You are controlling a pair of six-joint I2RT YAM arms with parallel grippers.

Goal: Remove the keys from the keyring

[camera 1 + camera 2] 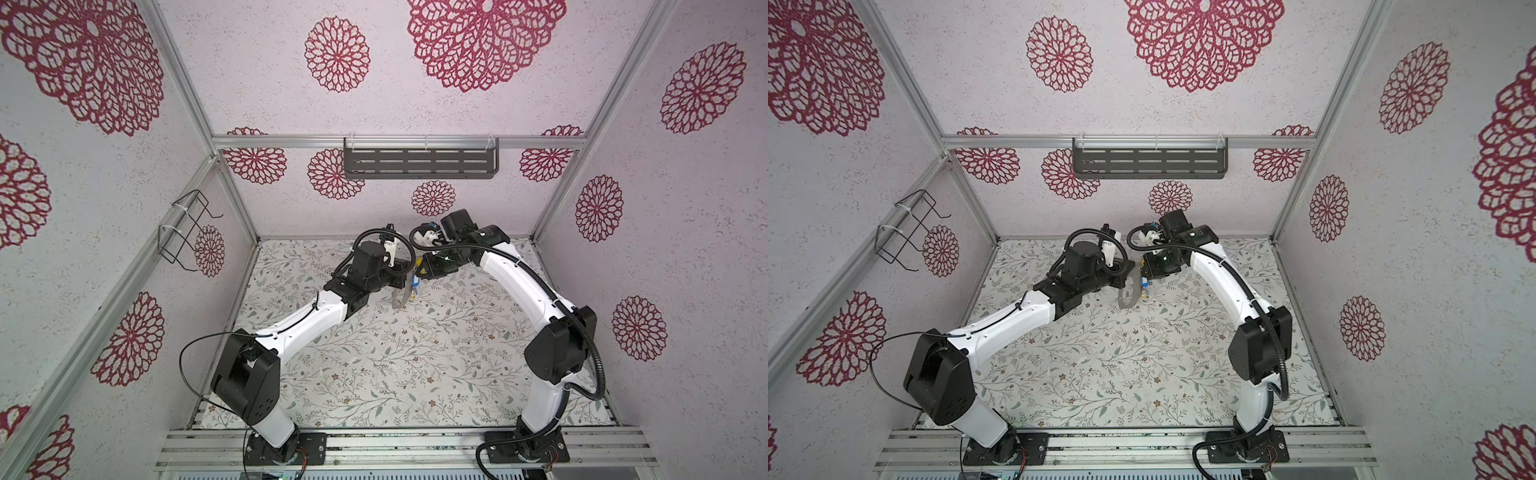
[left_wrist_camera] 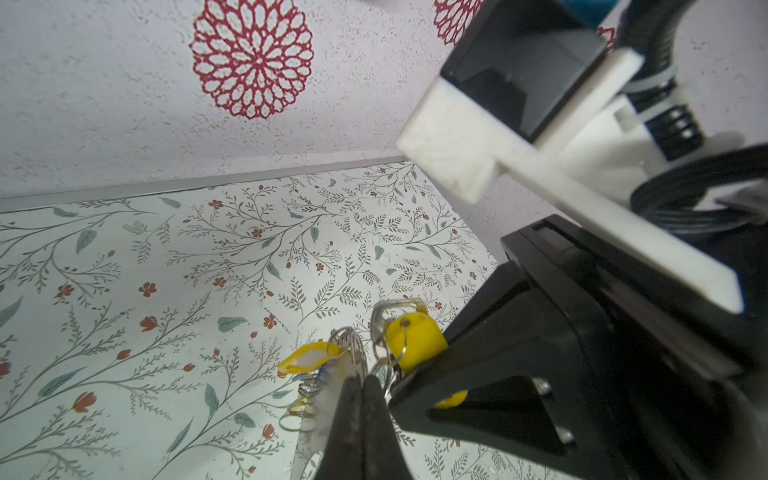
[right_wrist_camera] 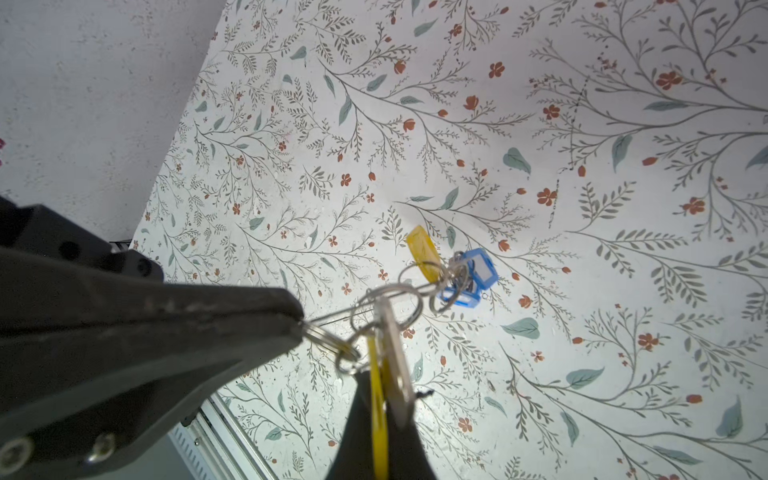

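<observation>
Floral worktop (image 1: 415, 365), far centre | left tool (image 2: 360, 390) pinched shut on keyring (image 1: 400, 300), held aloft | right tool (image 3: 382, 407) clamped on yellow key (image 2: 415, 340) | blue keys (image 3: 473, 274) dangle, threaded | step: freeing one key | next: draw its loop off against a steady counter-hold

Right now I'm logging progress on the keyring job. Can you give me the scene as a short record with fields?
left pincer: shut on the edge of the keyring
right pincer: shut on a yellow key
hanging from the keyring: blue keys and a second yellow key, by their metal loops
loose keys on the table: none seen
task: not finished
</observation>
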